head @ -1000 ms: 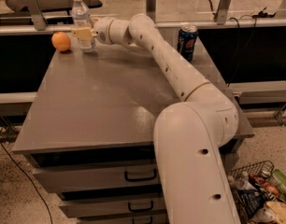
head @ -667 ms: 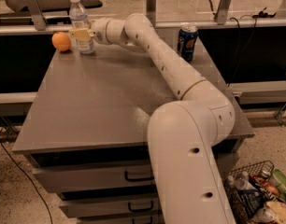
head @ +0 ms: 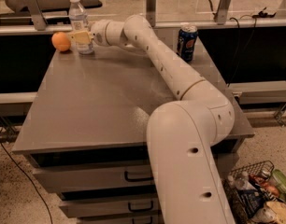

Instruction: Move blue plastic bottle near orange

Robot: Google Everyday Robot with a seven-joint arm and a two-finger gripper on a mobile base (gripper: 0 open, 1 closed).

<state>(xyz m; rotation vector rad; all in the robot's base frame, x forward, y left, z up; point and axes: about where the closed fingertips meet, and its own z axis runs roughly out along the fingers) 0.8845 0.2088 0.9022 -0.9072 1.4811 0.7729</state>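
The blue plastic bottle (head: 78, 18), clear with a white cap and pale label, stands upright at the far left corner of the grey table (head: 101, 106). The orange (head: 61, 41) lies just left of it, almost touching its base. My gripper (head: 81, 37) reaches in from the right at the end of the long white arm. Its pale fingers (head: 83, 35) are opening around the bottle's lower half and hide part of the label.
A blue soda can (head: 187, 42) stands at the table's far right edge, behind the arm. Drawers (head: 87, 178) front the table below. A wire basket of rubbish (head: 260, 195) sits on the floor at lower right. Metal rails run behind the table.
The gripper has opened around the bottle. The orange has not moved.
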